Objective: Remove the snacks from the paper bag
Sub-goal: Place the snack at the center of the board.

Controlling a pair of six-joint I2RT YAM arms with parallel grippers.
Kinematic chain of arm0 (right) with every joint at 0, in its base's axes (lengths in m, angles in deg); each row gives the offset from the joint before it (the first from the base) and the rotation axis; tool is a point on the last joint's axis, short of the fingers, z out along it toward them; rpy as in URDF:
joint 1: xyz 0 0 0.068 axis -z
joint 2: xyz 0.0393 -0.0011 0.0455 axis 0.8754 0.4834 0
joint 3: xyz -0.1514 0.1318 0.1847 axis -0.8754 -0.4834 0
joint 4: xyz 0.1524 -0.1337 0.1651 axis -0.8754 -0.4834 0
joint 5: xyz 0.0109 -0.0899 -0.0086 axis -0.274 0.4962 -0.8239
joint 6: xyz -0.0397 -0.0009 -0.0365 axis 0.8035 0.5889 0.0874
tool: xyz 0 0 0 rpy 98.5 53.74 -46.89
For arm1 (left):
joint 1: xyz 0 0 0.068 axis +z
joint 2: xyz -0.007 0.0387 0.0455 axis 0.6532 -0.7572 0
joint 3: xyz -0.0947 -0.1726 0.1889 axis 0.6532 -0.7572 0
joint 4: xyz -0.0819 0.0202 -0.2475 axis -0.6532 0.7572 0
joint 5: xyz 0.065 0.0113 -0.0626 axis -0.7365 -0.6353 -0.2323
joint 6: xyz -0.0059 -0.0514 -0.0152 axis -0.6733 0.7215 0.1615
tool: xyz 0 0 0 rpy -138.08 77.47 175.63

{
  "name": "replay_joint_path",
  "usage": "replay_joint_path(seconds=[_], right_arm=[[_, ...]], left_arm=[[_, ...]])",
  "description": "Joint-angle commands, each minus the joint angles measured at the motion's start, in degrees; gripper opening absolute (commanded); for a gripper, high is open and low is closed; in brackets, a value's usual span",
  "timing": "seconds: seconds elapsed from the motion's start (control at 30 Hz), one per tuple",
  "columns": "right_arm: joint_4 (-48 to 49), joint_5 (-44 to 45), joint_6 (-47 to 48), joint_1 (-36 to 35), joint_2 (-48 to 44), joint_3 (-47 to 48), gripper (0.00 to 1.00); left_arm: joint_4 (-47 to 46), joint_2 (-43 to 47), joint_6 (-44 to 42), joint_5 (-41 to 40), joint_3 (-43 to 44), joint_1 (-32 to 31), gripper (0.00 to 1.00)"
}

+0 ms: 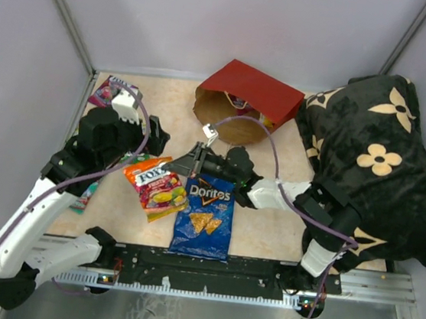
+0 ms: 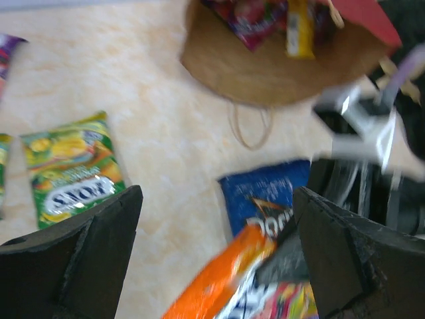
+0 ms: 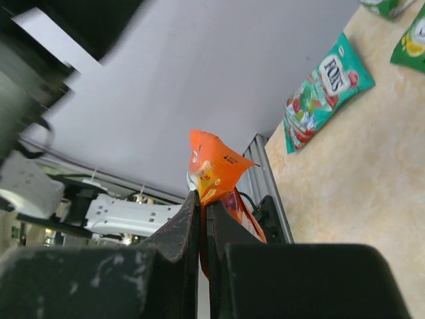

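The red paper bag (image 1: 245, 91) lies on its side, mouth toward me; in the left wrist view (image 2: 265, 70) a yellow box (image 2: 299, 23) and a reddish packet (image 2: 249, 16) show inside it. My right gripper (image 1: 191, 163) (image 3: 202, 196) is shut on the corner of an orange Fox's packet (image 1: 154, 185) (image 3: 216, 166), above the table, partly over the blue Doritos bag (image 1: 205, 216) (image 2: 262, 193). My left gripper (image 1: 152, 139) (image 2: 218, 199) is open and empty, just left of the orange packet (image 2: 222, 282). A green packet (image 2: 70, 169) lies to its left.
A black flowered cushion (image 1: 375, 159) fills the right side. A purple packet (image 1: 105, 89) lies at the far left corner. A teal packet (image 1: 84, 197) (image 3: 322, 93) sits under my left arm. Grey walls close in the table on three sides.
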Motion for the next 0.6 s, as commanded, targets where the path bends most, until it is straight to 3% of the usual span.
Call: replay_joint_path(seconds=[0.0, 0.13, 0.27, 0.57], right_arm=[[-1.7, 7.5, -0.9, -4.8, 5.3, 4.7, 0.0], [-4.0, 16.5, -6.4, -8.2, 11.0, 6.9, 0.0], [-10.5, 24.4, -10.0, -10.9, 16.4, 12.1, 0.0], [-24.9, 42.2, -15.1, -13.4, 21.0, 22.1, 0.0]], left_arm=[[-1.4, -5.8, 2.2, -6.6, 9.3, 4.1, 1.0], [-0.2, -13.0, 2.8, -1.8, 15.9, 7.6, 1.0], [-4.0, -14.1, 4.0, 3.6, 15.2, 9.1, 1.0], [-6.2, -12.0, 3.8, 7.5, 12.4, 9.9, 1.0]])
